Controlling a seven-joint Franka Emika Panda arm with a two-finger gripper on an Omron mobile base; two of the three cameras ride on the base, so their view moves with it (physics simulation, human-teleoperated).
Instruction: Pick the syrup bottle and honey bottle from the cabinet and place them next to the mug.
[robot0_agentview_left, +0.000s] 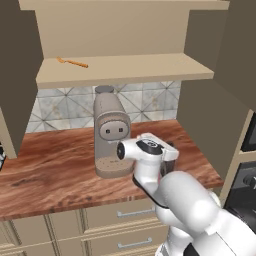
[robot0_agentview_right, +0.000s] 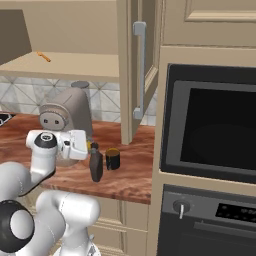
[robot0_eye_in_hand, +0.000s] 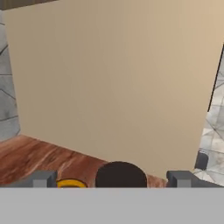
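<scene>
Open beige cabinet (robot0_agentview_left: 125, 70) up top with its shelf nearly bare, grey coffee machine (robot0_agentview_right: 67, 112) mid-counter, tall dark syrup bottle (robot0_agentview_right: 96, 164) standing near the counter's front edge beside the small black mug (robot0_agentview_right: 113, 159), gripper (robot0_eye_in_hand: 113, 179) jaws spread wide, holding nothing.

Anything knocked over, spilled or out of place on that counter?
Nothing stands out. The syrup bottle stands upright beside the mug on the counter, no spill. A thin orange stick lies on the cabinet shelf.
</scene>
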